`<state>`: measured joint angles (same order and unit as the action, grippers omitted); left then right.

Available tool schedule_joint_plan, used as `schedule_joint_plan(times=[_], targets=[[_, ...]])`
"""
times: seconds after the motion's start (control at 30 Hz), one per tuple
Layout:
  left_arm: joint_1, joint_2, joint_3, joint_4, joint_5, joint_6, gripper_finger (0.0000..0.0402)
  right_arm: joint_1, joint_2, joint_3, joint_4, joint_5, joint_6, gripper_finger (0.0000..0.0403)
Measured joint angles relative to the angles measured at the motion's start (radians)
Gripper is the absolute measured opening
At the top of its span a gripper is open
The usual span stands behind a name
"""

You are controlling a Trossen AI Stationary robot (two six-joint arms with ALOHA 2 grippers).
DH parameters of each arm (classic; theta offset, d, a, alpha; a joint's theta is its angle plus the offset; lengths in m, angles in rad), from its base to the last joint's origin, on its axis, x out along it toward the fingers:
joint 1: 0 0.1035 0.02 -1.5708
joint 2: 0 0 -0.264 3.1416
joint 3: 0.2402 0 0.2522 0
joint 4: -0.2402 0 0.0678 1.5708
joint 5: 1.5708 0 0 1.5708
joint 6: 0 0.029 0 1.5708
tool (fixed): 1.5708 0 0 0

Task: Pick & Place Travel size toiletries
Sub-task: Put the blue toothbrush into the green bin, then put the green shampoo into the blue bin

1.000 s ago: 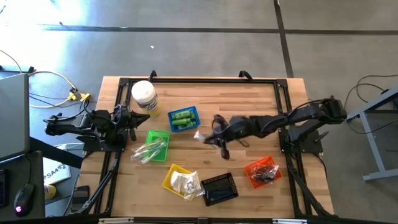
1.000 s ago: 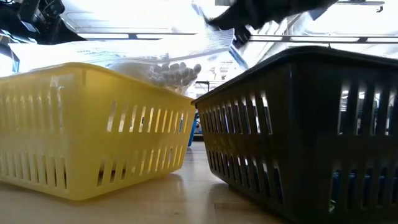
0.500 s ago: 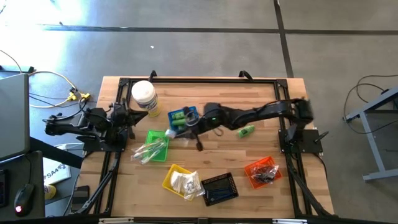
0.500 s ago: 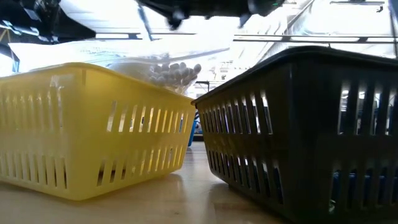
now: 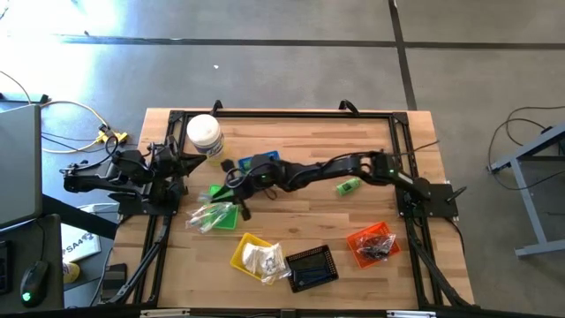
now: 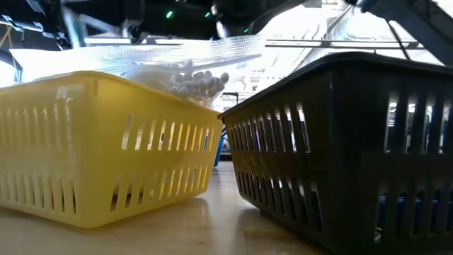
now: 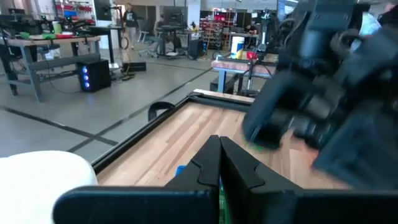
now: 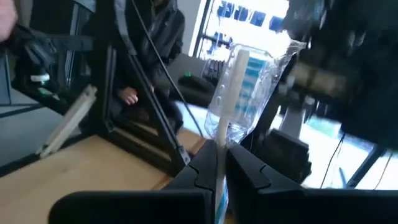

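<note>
My right gripper [image 5: 231, 183] reaches across the table and hovers at the far edge of the green basket [image 5: 222, 205], which holds clear sachets. It is shut on a clear sachet [image 8: 244, 79] with a white stick inside. A small green bottle [image 5: 349, 186] lies on its side on the bare wood. The blue basket [image 5: 262, 162] with green bottles is partly hidden under my right arm. My left gripper [image 7: 219, 157] is shut with nothing in it and waits at the table's left edge [image 5: 185, 162], beside the white-lidded jar [image 5: 204, 135]. My right gripper pinches the sachet's lower end [image 8: 219, 152] between its two fingers. The fingers run about level, coming from the table's right. The sachet stands out beyond the fingertips, lifted clear of the table and the baskets.
Near the front edge stand a yellow basket [image 5: 254, 256] with white packets, a black basket [image 5: 311, 267] and an orange basket [image 5: 371, 243] with dark pieces. In the low view the yellow basket [image 6: 106, 142] and the black basket [image 6: 340, 142] fill the foreground. Bare wood lies at the far right.
My right gripper has swept from the table's middle toward its left edge, past the blue basket to the green basket, rolling as it went. It carries the clear sachet and stays shut on it.
</note>
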<state>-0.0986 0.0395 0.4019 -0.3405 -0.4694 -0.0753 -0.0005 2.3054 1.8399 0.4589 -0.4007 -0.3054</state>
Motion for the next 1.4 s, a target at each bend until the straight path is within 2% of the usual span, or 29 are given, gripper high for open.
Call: schedule_joint_plan(times=[0.23,0.47,0.9,1.0,1.17,1.4], targets=[[0.000,0.000,0.000,-0.006,0.001,0.000,0.0000,-0.001,0.127,0.185,-0.216,0.012,0.043,0.0011],[0.000,0.000,0.000,-0.007,0.014,0.019,0.0000,0.000,0.141,0.185,-0.302,0.035,-0.019,0.0011],[0.000,0.000,-0.001,-0.007,0.014,0.022,0.0000,0.002,0.181,0.185,-0.312,0.050,-0.078,0.0011],[0.000,0.000,-0.001,-0.007,0.014,0.022,0.0000,0.005,0.181,0.186,-0.296,0.023,-0.080,0.0016],[0.000,0.000,-0.001,-0.007,0.014,0.022,0.0000,0.005,0.180,0.186,-0.319,0.001,-0.061,0.0045],[0.000,0.000,-0.001,-0.020,0.014,0.022,0.0000,0.007,0.180,0.186,-0.309,0.004,-0.029,0.0119]])
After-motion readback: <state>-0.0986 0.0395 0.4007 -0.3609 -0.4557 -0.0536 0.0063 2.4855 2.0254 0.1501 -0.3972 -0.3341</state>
